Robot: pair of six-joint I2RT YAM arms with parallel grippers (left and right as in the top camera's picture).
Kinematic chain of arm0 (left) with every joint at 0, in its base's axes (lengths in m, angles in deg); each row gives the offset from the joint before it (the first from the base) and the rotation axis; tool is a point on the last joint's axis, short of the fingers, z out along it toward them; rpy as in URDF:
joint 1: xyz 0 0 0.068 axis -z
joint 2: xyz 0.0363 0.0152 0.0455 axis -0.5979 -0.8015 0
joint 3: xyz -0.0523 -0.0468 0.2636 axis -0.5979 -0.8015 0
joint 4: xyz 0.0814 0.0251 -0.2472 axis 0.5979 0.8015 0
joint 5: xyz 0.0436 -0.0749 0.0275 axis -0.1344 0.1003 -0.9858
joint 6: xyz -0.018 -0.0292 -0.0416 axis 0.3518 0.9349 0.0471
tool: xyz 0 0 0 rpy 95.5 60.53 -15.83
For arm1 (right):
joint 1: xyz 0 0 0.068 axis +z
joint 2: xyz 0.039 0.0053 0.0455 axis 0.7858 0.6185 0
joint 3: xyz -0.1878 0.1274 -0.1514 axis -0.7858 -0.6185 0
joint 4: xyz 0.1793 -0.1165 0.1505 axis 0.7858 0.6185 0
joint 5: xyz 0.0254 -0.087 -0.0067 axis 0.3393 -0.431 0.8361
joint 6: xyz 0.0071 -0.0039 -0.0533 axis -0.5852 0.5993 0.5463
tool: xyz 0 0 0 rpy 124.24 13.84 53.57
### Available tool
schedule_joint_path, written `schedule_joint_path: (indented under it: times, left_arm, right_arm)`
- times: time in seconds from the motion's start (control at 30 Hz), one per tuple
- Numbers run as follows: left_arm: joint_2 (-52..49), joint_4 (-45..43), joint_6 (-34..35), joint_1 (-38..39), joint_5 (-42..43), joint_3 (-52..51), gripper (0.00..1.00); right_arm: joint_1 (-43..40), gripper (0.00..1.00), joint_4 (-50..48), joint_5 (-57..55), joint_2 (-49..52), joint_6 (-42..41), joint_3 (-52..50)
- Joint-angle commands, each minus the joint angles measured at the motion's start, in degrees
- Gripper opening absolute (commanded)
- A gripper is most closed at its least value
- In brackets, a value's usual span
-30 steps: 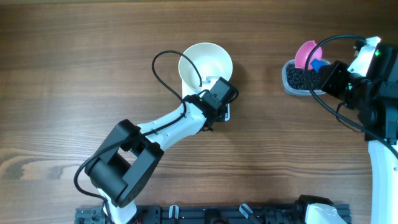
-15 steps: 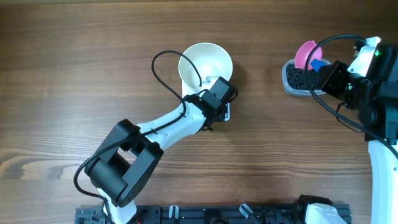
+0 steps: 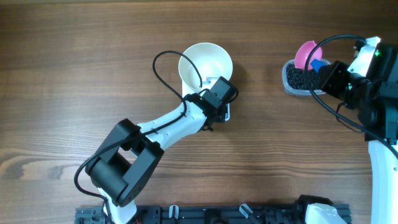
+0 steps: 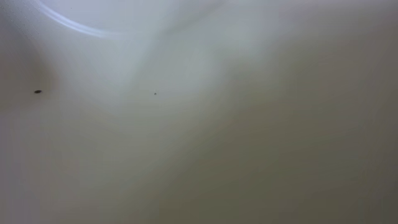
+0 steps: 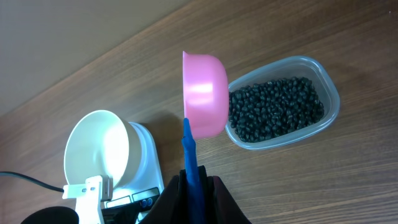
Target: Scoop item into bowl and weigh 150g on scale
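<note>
Nothing readable anywhere tbh. The scale (image 5: 147,167) has its display and buttons peeking out at the bottom of the right wrist view, but they're way too small to read.

The right jaws are clamped on the blue handle (image 5: 189,155) of a pink scoop (image 5: 205,93). The scoop is tipped on its side, and I only see it edge-on, so I can't see inside. The black beans (image 5: 277,109) are all sitting in a clear plastic tub (image 5: 333,93), just past the scoop's rounded back. They're near those jaws but not touching them.

The white bowl (image 3: 205,59) sits on the scale mid-worktop (image 3: 74,74), well apart from the tub. The left jaws are pressed together right at the bowl's near rim. The left wrist view is just a white blur, so I can't tell if the rim is actually pinched between them. What shows of the bowl's inside is plain white.
</note>
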Motion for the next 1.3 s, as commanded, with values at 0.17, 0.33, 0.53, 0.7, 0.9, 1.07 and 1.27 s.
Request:
schedule_joint_path:
  times: [0.17, 0.33, 0.53, 0.7, 0.9, 1.07, 1.27]
  left_arm:
    - [-1.16, 0.35, -0.5, -0.15, 2.23, -0.81, 0.04]
    - [2.08, 0.46, -0.48, -0.15, 2.23, -0.59, 0.04]
    - [5.11, 0.59, -0.48, -0.15, 2.23, -0.59, 0.04]
    - [5.2, 1.05, -0.48, -0.15, 2.25, -0.59, 0.04]
    - [11.5, 2.93, -0.46, -0.15, 2.27, -0.48, 0.04]
    - [21.46, 9.79, -0.48, -0.22, 2.23, -0.48, 0.04]
    - [32.76, 21.31, -0.48, -4.15, 2.23, -0.48, 0.06]
  right_arm:
    - [-0.28, 0.04, -0.02, -0.96, -0.5, 0.92, 1.7]
    - [-0.28, 0.04, -0.02, -0.96, -0.5, 0.92, 1.7]
    - [-0.28, 0.04, -0.04, -0.96, -0.5, 0.9, 1.7]
    - [-0.28, 0.04, -0.04, -0.96, -0.5, 0.92, 1.7]
    - [-0.28, 0.04, -0.04, -0.96, -0.5, 0.9, 1.7]
    - [-0.28, 0.04, 0.02, -0.92, -0.5, 0.79, 1.7]
    - [-0.28, 0.04, -0.68, -0.94, -0.5, 0.72, 1.7]
